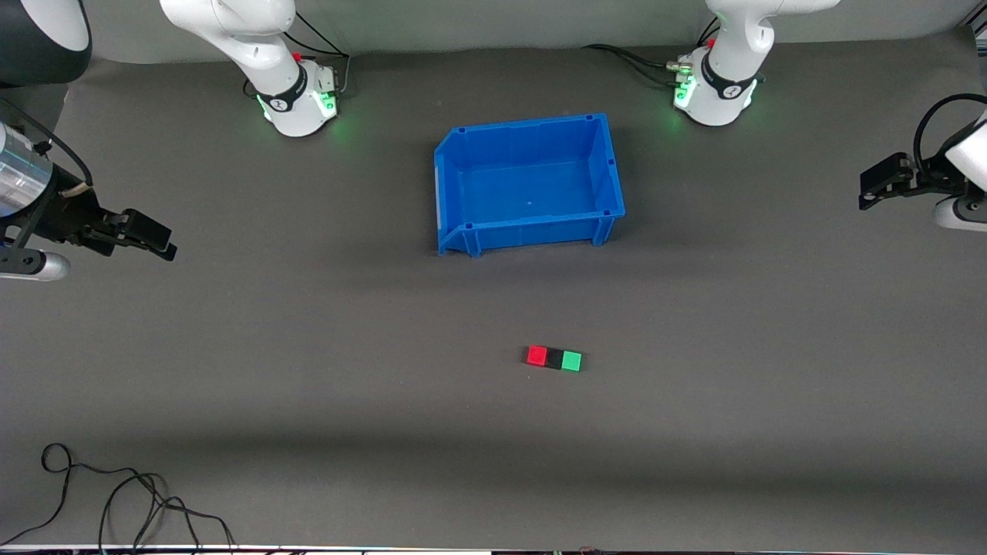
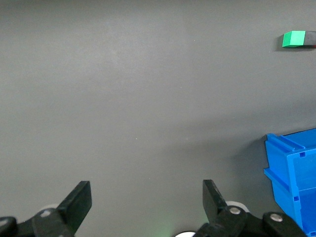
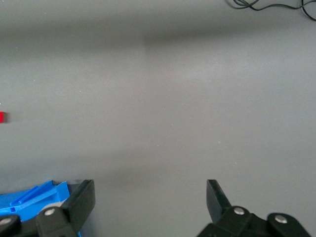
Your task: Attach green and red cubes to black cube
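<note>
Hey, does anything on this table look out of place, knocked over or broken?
Nothing stands out. The red cube, black cube and green cube sit joined in a row; the blue bin stands upright.

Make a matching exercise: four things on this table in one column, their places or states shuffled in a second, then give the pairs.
1. red cube
2. green cube
3. black cube
4. blue bin

A. between the two coloured cubes
B. empty, farther from the front camera than the cubes
C. end of the row toward the right arm
D. end of the row toward the left arm

Pairs: 1-C, 2-D, 3-A, 4-B
</note>
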